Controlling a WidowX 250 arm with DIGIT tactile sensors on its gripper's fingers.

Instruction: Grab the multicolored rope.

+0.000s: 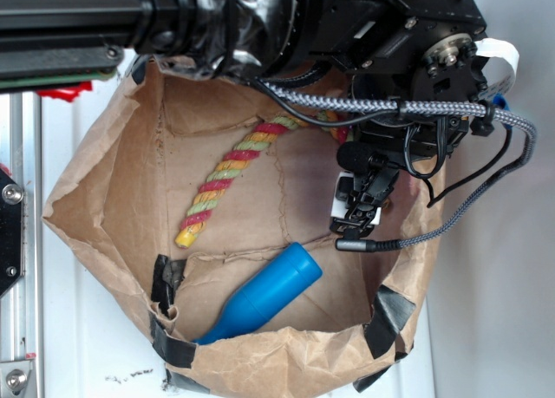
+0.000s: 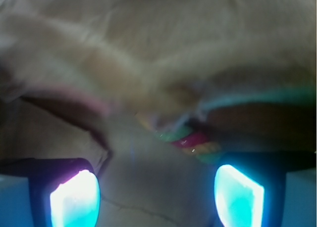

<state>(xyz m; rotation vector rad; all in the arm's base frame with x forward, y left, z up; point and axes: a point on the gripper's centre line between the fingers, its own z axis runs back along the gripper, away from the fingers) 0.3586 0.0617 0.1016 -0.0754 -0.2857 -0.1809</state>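
Gripper (image 1: 357, 209) hangs jaws spread and empty inside the crumpled brown paper bag (image 1: 95, 190); thick twisted red-yellow-green rope (image 1: 227, 177) lies on the bag floor beside it, smooth blue plastic pin (image 1: 269, 292) nearby.

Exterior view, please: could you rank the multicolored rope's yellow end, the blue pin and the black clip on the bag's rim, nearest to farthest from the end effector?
1. Blue pin, lower left of the end effector.
2. The multicolored rope's yellow end, farther left.
3. Black clip, farthest, on the paper bag rim.
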